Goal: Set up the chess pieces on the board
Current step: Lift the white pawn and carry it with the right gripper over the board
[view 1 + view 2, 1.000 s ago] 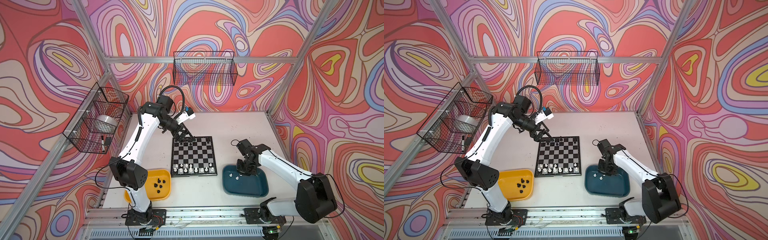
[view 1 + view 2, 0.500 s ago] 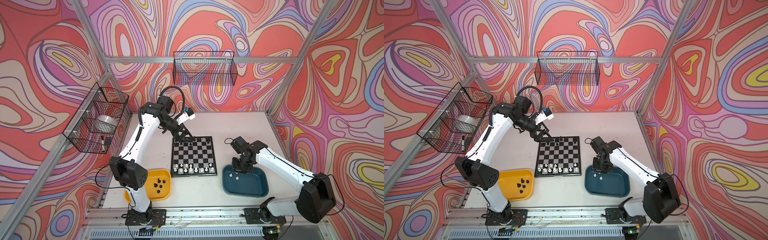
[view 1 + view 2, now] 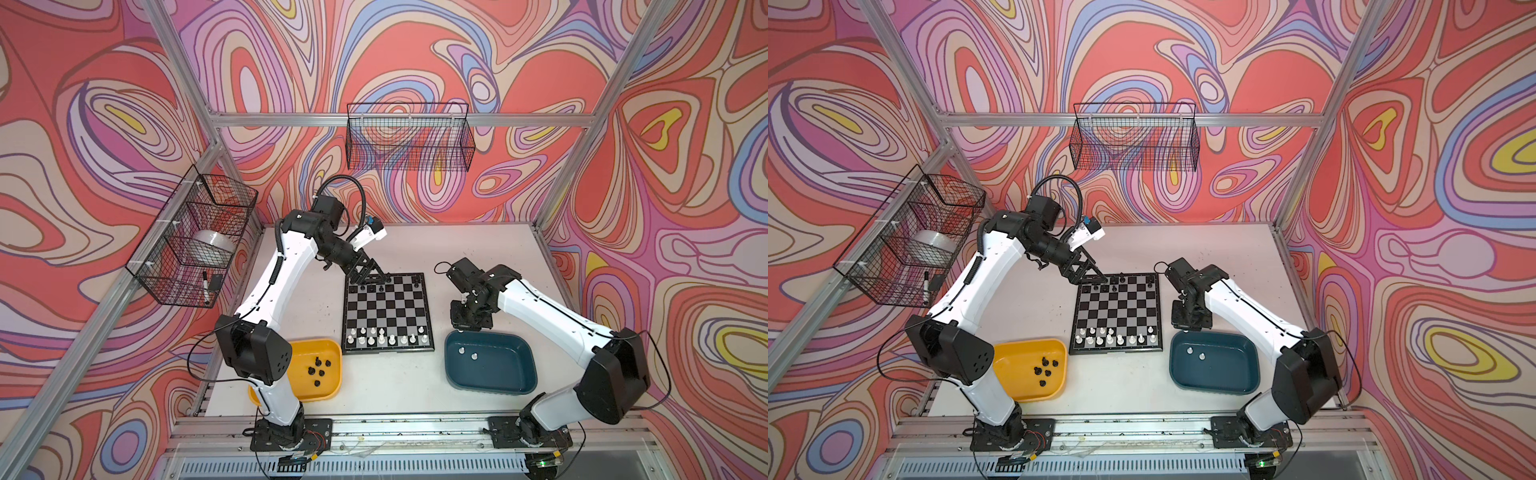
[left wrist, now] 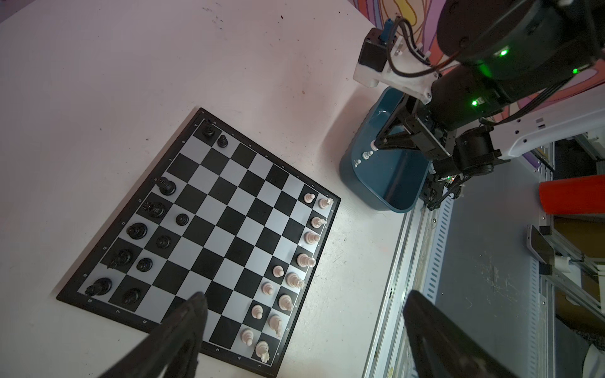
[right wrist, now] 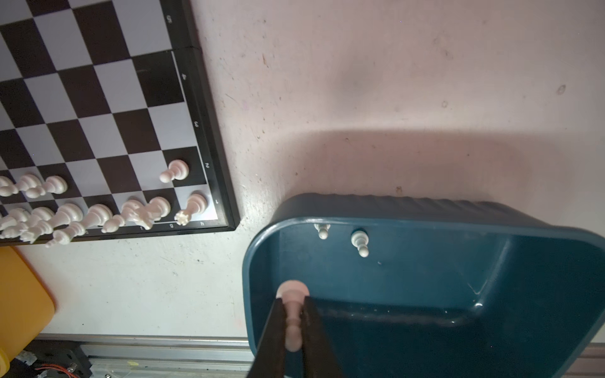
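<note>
Holding white pawn (image 5: 292, 294) by stem, right gripper (image 5: 292, 315) pinched tight just above teal tray (image 5: 425, 209) corner; board (image 5: 98, 98) beside it. Left gripper (image 4: 306, 294) wide open, empty, over board's black pieces (image 4: 137, 230) end. Next, likely: carry pawn to vacant pawn-row square, set upright.

The board's (image 5: 98, 98) black border shows small pale digits 1 to 5 and letters g, h.

I stand in a robot lab cell: aluminium frame (image 3: 291, 119) round my white surface (image 3: 478, 249), swirl-printed walls (image 3: 415, 50), a wire basket (image 3: 195, 237) at nine o'clock, another basket (image 3: 409, 137) at twelve, and my two arms (image 3: 286, 266) bolted to a rail (image 3: 415, 428) at six.
</note>
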Tool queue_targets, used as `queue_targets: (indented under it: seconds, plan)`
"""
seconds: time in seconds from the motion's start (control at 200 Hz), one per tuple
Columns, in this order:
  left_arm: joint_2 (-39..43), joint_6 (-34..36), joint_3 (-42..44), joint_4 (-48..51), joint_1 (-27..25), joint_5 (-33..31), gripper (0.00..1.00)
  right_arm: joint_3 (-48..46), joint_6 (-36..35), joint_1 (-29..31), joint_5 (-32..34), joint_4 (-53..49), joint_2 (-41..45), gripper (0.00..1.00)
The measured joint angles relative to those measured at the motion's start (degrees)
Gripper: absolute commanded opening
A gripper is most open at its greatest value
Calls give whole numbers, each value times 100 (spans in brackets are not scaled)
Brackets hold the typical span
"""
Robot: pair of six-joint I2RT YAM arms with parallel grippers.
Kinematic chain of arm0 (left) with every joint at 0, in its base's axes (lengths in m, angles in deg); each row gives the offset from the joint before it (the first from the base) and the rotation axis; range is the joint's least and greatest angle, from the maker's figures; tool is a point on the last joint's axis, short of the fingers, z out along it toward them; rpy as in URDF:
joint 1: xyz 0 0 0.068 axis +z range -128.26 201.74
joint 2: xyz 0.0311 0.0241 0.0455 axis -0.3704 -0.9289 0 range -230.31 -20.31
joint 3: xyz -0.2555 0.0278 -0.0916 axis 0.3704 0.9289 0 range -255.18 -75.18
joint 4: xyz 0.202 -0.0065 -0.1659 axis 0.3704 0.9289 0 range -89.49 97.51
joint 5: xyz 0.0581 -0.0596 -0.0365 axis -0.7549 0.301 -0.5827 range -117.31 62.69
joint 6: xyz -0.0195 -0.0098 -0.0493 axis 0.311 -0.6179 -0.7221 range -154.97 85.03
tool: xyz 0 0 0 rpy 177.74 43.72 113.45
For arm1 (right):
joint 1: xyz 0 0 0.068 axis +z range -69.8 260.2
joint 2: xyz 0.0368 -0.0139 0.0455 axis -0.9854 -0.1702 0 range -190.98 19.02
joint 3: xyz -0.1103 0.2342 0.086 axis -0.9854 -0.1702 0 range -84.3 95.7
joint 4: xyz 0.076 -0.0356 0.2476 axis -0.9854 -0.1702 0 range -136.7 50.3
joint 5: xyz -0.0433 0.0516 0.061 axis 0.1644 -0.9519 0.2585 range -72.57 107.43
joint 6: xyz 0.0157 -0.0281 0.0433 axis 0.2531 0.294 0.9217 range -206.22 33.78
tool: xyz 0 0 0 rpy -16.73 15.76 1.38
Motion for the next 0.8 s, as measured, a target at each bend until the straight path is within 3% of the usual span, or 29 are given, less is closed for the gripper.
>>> queue_targets:
  seconds: [0.22,0.801]
  plan:
    - [225,-105,42,-133,612,195,94,549,-114,282,-33,133,-732,9]
    - [452,234,249,-50,743,96,93,1620,-439,695,-273,334,-2000,9]
